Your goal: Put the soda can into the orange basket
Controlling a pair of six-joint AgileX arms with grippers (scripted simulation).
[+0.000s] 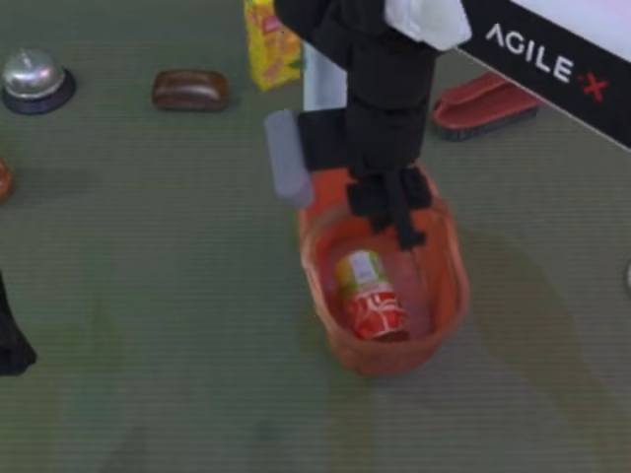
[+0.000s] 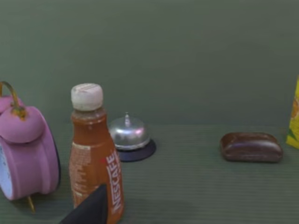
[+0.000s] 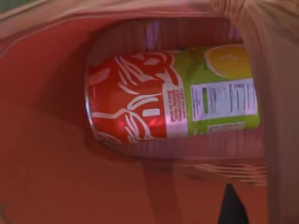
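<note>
Lying on its side inside the orange basket (image 1: 449,296), lower centre of top view: soda can (image 1: 370,296). Right gripper (image 1: 399,222) above, fingers released. Only retreat left. Left arm parked, fingers unclear.

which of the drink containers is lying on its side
The soda can, red and lime-green, lies on its side inside the orange basket. The yellow carton and the brown Nescafe bottle stand upright.
</note>
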